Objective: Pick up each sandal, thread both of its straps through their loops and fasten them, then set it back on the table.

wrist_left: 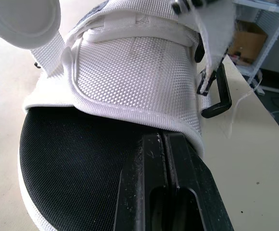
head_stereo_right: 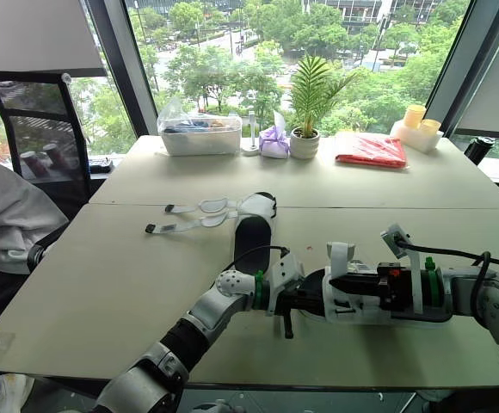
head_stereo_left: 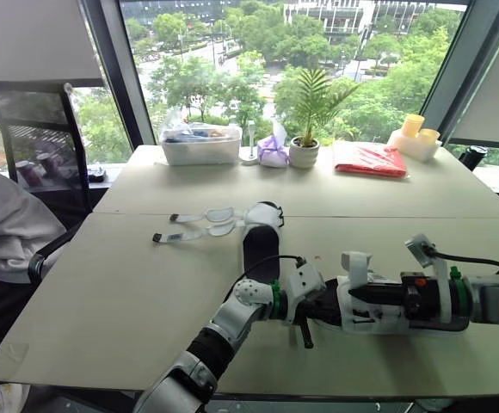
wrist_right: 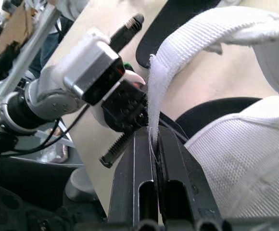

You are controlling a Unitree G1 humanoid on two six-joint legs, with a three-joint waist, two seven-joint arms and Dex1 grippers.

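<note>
My right pincer (wrist_right: 153,132) pinches the limp strap (wrist_right: 197,36), left pincer (wrist_left: 166,139) is closed at the sandal (wrist_left: 130,72); I judge the sole (wrist_left: 72,159) stiffer for holding

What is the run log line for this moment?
left end effector: shut on held sandal | right end effector: shut on white strap | other sandal: on table, straps loose

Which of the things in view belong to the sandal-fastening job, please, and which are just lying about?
Job: held sandal; its strap, pinched in the right hand; left hand; second sandal on the table, straps loose.
Lying about: plastic tub, potted plant, red packet, yellow cups, office chair.
</note>
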